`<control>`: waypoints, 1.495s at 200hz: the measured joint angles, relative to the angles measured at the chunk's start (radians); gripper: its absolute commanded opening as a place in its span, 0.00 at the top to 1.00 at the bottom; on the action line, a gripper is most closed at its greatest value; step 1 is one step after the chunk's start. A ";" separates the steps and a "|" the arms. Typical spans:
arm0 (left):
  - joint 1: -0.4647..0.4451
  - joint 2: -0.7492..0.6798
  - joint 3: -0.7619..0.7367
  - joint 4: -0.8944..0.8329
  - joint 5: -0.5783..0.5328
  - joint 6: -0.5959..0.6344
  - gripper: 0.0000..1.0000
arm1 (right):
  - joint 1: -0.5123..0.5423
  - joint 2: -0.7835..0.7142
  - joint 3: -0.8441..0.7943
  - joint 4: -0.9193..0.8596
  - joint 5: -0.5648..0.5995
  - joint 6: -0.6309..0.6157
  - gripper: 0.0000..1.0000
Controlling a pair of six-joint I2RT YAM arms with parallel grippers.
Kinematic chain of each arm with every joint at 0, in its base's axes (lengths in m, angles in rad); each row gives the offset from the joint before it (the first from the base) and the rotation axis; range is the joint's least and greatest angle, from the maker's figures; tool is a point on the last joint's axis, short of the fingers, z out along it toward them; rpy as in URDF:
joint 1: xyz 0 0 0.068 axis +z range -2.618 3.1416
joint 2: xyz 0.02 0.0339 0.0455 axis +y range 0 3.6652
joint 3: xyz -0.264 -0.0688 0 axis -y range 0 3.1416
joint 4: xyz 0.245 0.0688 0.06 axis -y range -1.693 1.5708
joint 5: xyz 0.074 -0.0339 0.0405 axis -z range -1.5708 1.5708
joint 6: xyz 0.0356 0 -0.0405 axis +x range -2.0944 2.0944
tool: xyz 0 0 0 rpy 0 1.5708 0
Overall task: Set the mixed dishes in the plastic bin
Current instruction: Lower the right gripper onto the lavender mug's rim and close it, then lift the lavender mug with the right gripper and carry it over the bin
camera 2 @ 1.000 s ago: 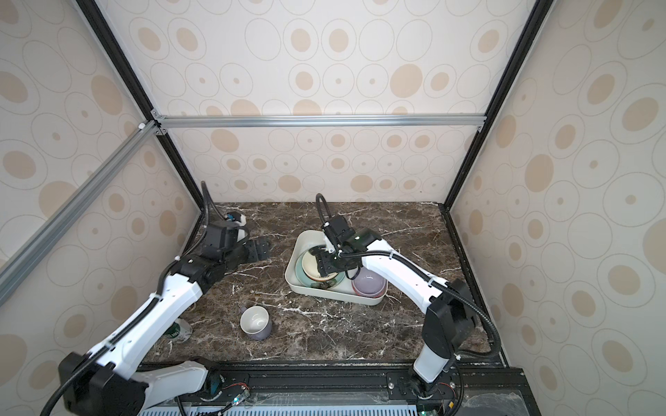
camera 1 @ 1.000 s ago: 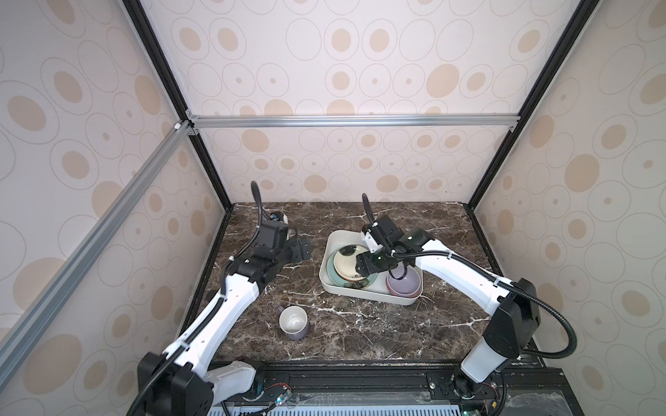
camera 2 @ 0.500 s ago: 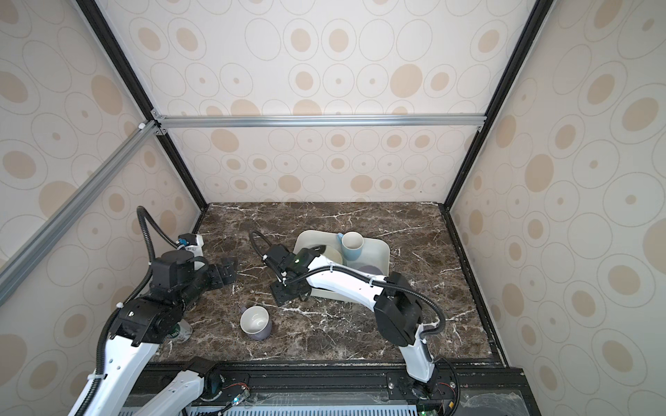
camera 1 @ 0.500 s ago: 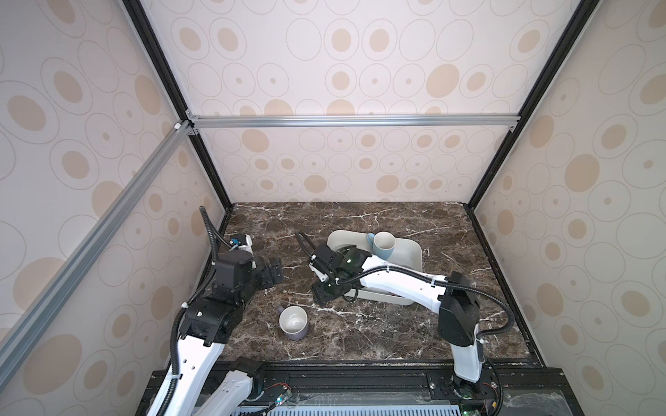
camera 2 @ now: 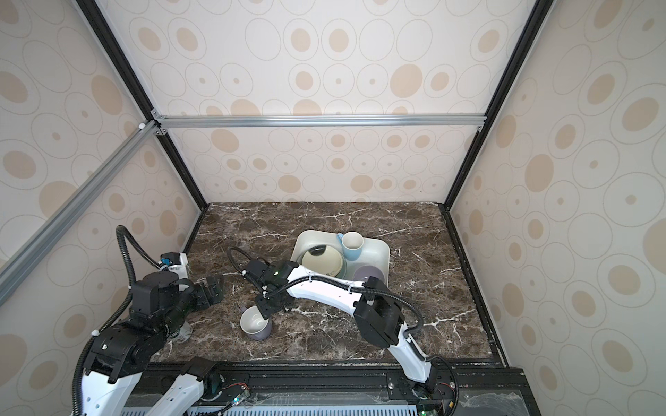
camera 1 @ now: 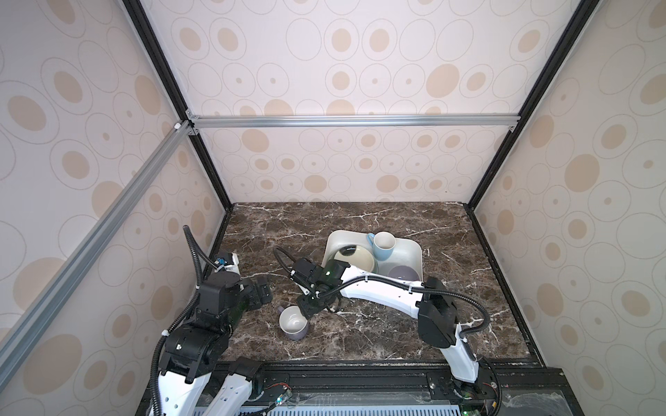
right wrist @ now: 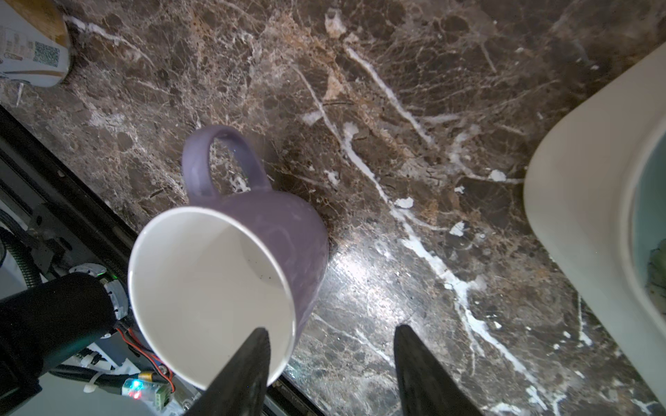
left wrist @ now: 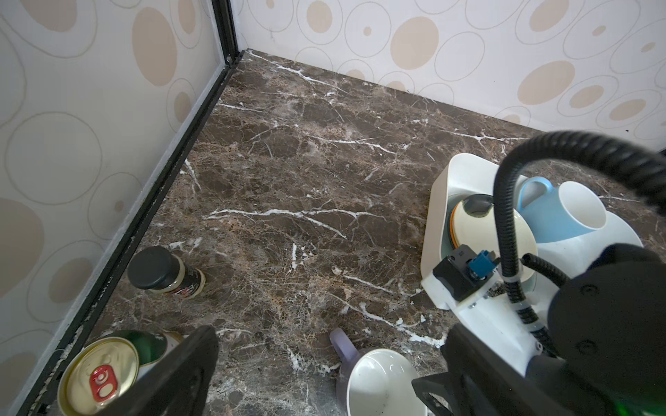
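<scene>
Lavender-grey mug (camera 1: 294, 323) stands upright near the plastic bin (camera 1: 409, 248), the last dish outside it (black-and-cream plate (camera 1: 355, 260), bowl (camera 1: 403, 272), light-blue mug (camera 1: 384, 245) lie inside); right gripper (right wrist: 331, 327), half-open, straddles its rim, gripping nothing yet.

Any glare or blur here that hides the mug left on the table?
Right wrist view: glare patch on the dark marble tabletop beside the lavender-grey ceramic mug, itself sharp; left wrist view: mug cropped by the frame edge; both top views: evenly lit, mug visible.
</scene>
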 measured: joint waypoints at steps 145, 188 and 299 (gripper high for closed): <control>0.000 -0.056 0.050 -0.085 -0.004 0.007 0.01 | 0.016 0.093 0.057 -0.005 -0.021 0.021 0.70; 0.000 -0.056 0.050 -0.085 -0.004 0.009 0.01 | 0.018 0.094 0.069 -0.016 -0.019 0.020 0.80; 0.000 -0.056 0.050 -0.085 -0.014 0.017 0.01 | 0.018 0.105 0.105 -0.074 0.011 0.015 0.90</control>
